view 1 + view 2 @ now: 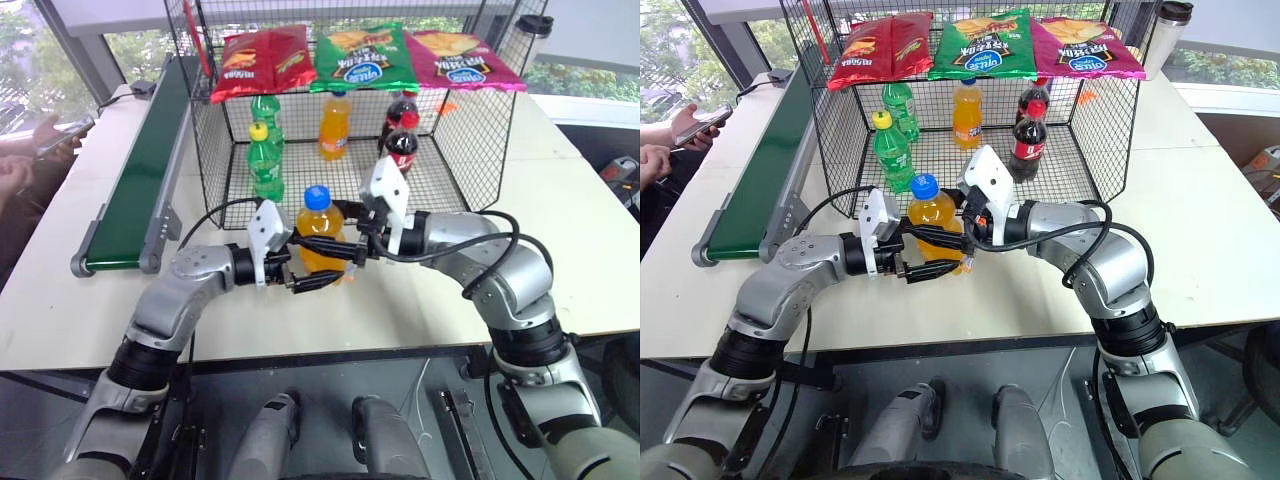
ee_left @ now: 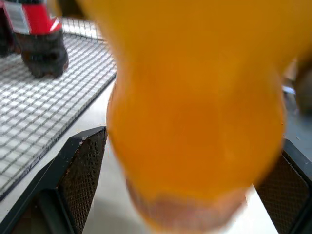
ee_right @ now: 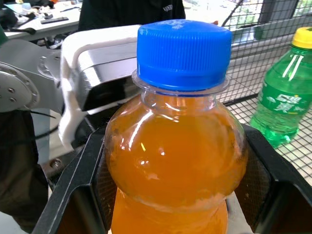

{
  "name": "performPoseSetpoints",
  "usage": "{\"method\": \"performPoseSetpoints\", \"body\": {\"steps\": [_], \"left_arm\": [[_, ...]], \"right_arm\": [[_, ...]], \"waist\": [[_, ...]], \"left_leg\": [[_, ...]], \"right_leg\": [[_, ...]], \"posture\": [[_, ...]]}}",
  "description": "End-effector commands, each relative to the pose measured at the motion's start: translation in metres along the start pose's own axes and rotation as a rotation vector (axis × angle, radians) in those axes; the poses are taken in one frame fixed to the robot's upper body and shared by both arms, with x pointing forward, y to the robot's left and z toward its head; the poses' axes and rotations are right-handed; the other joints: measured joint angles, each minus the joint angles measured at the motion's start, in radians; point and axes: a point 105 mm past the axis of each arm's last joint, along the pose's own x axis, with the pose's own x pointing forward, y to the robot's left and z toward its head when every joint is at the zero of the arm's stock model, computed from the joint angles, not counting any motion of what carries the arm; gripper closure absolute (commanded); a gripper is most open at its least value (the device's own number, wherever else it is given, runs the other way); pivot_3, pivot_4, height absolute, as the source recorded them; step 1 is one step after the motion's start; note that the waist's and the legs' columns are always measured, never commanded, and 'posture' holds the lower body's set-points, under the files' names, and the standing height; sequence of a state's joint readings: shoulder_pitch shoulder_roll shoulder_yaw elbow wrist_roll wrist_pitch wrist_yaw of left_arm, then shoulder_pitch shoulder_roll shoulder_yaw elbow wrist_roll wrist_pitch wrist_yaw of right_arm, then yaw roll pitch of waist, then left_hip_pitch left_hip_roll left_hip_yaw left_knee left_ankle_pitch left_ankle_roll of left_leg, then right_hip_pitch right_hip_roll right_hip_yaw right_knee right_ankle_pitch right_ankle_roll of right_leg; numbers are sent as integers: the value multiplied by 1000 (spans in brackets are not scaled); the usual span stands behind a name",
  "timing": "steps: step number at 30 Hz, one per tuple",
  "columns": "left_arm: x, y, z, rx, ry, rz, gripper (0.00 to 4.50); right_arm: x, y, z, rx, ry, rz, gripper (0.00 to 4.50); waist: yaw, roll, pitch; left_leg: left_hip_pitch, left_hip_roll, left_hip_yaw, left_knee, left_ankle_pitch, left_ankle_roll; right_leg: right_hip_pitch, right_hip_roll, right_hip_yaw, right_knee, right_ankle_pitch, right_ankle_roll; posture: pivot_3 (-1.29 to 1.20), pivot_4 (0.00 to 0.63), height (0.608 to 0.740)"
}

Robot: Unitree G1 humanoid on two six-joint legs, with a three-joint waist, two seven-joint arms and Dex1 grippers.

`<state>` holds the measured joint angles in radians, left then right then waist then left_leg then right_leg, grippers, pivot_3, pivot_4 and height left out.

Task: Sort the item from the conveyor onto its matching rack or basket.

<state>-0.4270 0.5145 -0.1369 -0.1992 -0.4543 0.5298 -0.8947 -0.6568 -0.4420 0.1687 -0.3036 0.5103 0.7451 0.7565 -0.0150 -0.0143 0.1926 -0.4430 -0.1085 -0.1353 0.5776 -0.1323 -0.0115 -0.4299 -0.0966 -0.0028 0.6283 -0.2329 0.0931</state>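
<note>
The item, an orange soda bottle (image 1: 320, 235) with a blue cap, stands upright between both grippers, just in front of the black wire cage (image 1: 470, 130). My right gripper (image 1: 337, 247) comes in from the right and is shut on the bottle's upper body; in the right wrist view its fingers (image 3: 83, 195) press both sides of the bottle (image 3: 175, 161). My left gripper (image 1: 312, 272) reaches in from the left, lower on the bottle. It is open, and its fingers (image 2: 80, 170) stand off the orange body (image 2: 195, 122). The green conveyor (image 1: 140, 170) lies at the left, bare.
Inside the cage stand two green soda bottles (image 1: 265, 160), an orange one (image 1: 335, 125) and two colas (image 1: 402, 140). Chip bags (image 1: 360, 55) lie on its mesh top. A person's hands with a phone (image 1: 50, 135) are at the far left, and a tumbler (image 1: 528, 35) stands at the back right.
</note>
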Motion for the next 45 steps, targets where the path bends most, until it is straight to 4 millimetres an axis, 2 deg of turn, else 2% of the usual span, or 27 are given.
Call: {"method": "performPoseSetpoints", "body": {"steps": [1,6,10,13,18,26,32,44,45], "left_arm": [[-22,9,14,35,-28,63,23],[-56,28,11,2,-26,234,23],[-70,38,9,-23,-48,363,23],[-69,38,3,-44,-66,437,23],[-56,33,-1,-63,-95,523,23],[-49,30,-5,-68,-112,607,23],[-48,28,-6,-85,-119,630,23],[-46,29,-5,-84,-120,638,23],[-46,29,-5,-83,-120,638,0]], "right_arm": [[-2,-12,18,-59,-65,-71,1931],[2,-55,24,-81,-95,-319,1931],[8,-81,30,-84,-133,-447,1931],[16,-98,35,-95,-167,-533,1931],[28,-119,32,-90,-193,-613,1931],[43,-138,16,-78,-189,-665,1931],[45,-151,9,-77,-181,-709,1931],[52,-152,7,-54,-198,-711,1931],[52,-153,6,-49,-199,-713,894]], "waist": [[1,0,0],[-1,0,0],[3,0,0],[0,0,0],[2,0,0],[-3,1,0],[-5,1,0],[-6,1,0],[-6,1,0]], "left_leg": [[0,0,0,0,0,0],[0,0,0,0,-1,-1],[0,0,0,0,0,-2],[0,-1,1,0,0,-1],[1,-1,1,0,1,-1],[1,0,1,-1,1,-2],[1,1,1,-1,1,-2],[2,1,1,-1,2,-2],[2,1,1,-1,2,-2]], "right_leg": [[0,0,0,0,0,0],[0,0,0,1,0,0],[-1,1,0,1,0,0],[-1,1,1,1,1,1],[-1,3,1,2,2,3],[-1,5,1,2,3,3],[-1,5,2,3,3,2],[-1,6,2,3,3,2],[-1,6,2,3,3,2]], "posture": [[0,150,739],[0,150,739],[0,150,739],[0,150,739],[0,150,739],[0,150,739],[0,150,739],[0,150,739],[0,150,739]]}}
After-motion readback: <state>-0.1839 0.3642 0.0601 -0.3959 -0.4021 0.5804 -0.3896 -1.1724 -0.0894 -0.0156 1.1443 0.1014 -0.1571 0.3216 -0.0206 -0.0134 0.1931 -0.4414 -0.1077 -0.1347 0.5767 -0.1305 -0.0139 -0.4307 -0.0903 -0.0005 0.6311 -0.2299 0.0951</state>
